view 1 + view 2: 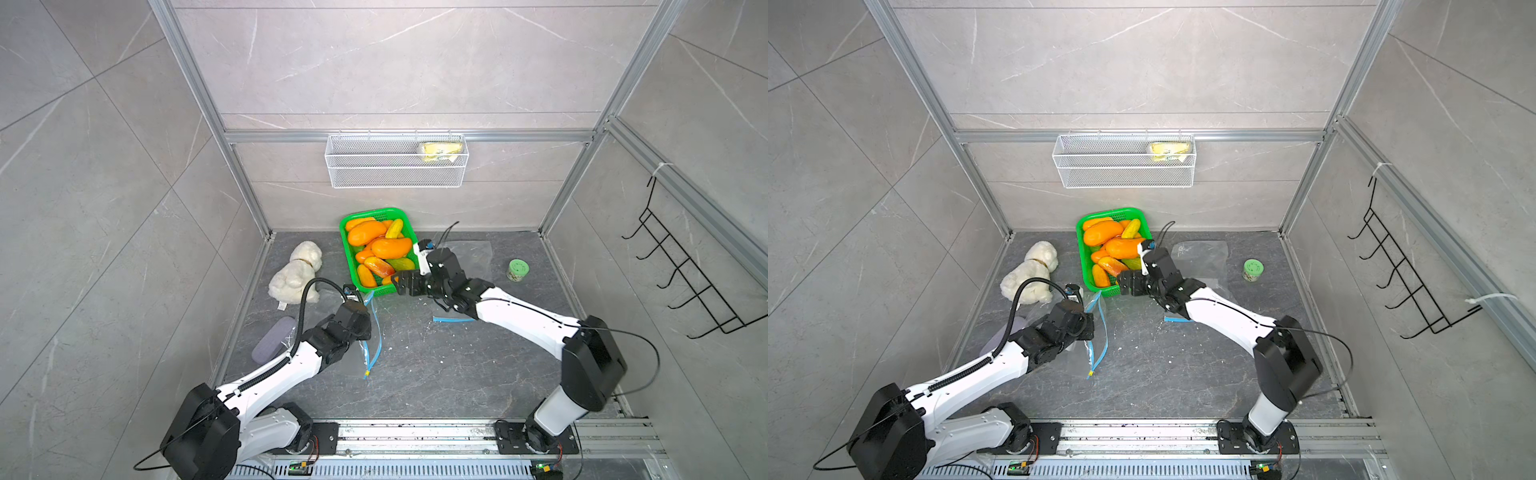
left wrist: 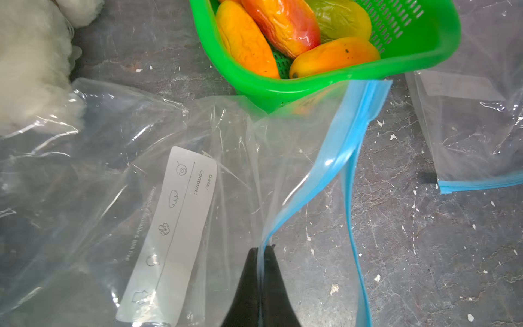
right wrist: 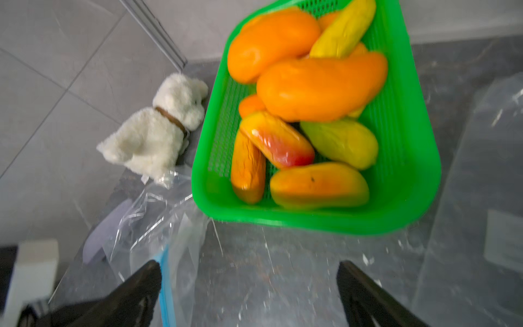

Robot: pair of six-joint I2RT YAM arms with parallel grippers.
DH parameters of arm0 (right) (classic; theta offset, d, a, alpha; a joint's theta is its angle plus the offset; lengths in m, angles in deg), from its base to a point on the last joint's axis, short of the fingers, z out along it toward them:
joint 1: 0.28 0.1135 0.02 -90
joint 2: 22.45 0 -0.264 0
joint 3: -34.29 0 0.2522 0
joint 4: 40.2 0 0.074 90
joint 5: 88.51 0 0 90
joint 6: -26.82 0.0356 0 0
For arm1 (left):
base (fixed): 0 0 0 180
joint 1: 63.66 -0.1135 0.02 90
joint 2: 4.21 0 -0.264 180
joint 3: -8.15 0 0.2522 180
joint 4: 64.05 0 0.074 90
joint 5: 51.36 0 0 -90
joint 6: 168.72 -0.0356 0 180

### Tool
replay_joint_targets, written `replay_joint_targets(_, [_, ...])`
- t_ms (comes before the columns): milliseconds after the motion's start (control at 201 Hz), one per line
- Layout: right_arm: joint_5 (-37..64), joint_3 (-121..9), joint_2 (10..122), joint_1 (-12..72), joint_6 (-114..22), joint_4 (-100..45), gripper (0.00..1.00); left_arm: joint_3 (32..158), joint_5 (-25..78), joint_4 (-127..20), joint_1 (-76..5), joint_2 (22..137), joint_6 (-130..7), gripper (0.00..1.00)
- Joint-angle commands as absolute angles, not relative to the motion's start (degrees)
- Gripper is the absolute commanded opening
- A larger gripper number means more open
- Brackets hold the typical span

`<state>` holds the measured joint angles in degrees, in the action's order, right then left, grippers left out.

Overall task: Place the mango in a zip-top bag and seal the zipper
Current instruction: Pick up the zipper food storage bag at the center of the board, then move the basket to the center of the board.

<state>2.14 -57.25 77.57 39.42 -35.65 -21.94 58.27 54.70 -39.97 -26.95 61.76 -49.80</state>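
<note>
1. The left gripper (image 2: pixel 261 250) is pinched tight on one lip of the zip-top bag (image 2: pixel 158 147), right at its blue zipper (image 2: pixel 336 161). The other lip hangs loose, so the bag's mouth gapes a little.
2. The right gripper (image 3: pixel 249 267) is spread wide with nothing in it. It hovers just in front of the green basket (image 3: pixel 311 223).
3. All the mangoes lie in the basket. The closest one is the orange mango (image 3: pixel 319 185) by the near wall. No mango is in the bag yet.
4. So the step looks like this: one arm holds the bag open, and the other goes for a fruit.
5. Next, I think the right gripper needs to dip into the basket, close around that mango across its thin side, and lift it over the rim.
6. Then it must carry the mango to the bag's mouth, just beside the basket's corner.
</note>
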Motion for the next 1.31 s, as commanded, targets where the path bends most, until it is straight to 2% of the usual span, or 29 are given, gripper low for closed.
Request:
replay_joint_targets(0, [-6.16,-68.15,86.73,39.54,-31.88,-16.67,1.00,58.41,47.88,-44.56,-29.76,61.82,-49.24,0.00])
replay_joint_targets(169, [-6.05,-88.03,101.48,39.40,-27.40,-10.40,1.00,58.83,47.11,-44.38,-31.99,61.11,-49.33,0.00])
replay_joint_targets(284, [-8.09,-105.51,112.34,40.03,-28.20,-0.83,1.00,58.32,46.87,-44.01,-32.97,60.20,-48.99,0.00])
replay_joint_targets(373, [-10.70,-120.62,120.85,40.35,-31.78,7.64,1.00,57.32,46.98,-44.31,-33.41,59.20,-48.55,0.00])
replay_joint_targets(493, [-12.94,-150.48,135.96,40.63,-41.92,20.48,1.00,56.21,46.26,-44.28,-34.41,58.13,-47.92,0.00])
replay_joint_targets(568, [-12.68,-159.22,140.66,40.55,-51.47,23.39,1.00,56.28,45.81,-43.44,-35.00,57.67,-47.42,0.00])
replay_joint_targets(632, [-12.09,-157.86,140.54,40.22,-60.05,23.62,1.00,56.27,45.51,-42.99,-35.18,57.13,-47.27,0.00])
replay_joint_targets(732, [-9.31,-143.94,134.70,39.75,-69.72,18.89,1.00,55.92,45.08,-43.28,-35.49,56.58,-47.33,0.00])
replay_joint_targets(801, [-9.87,-134.26,130.30,39.48,-72.23,13.81,1.00,56.08,44.71,-43.37,-35.71,56.59,-47.35,0.00])
replay_joint_targets(866, [-7.36,-130.43,128.48,38.56,-72.93,11.57,1.00,56.19,44.48,-43.50,-35.79,56.75,-47.50,0.00])
replay_joint_targets(1130, [-9.84,-145.07,136.72,37.17,-79.55,18.76,1.00,55.75,44.36,-43.81,-36.00,57.35,-47.57,0.00])
replay_joint_targets(1304, [-7.47,-142.24,136.07,35.88,-84.52,19.75,1.00,55.99,43.14,-44.83,-36.24,57.88,-48.36,0.00])
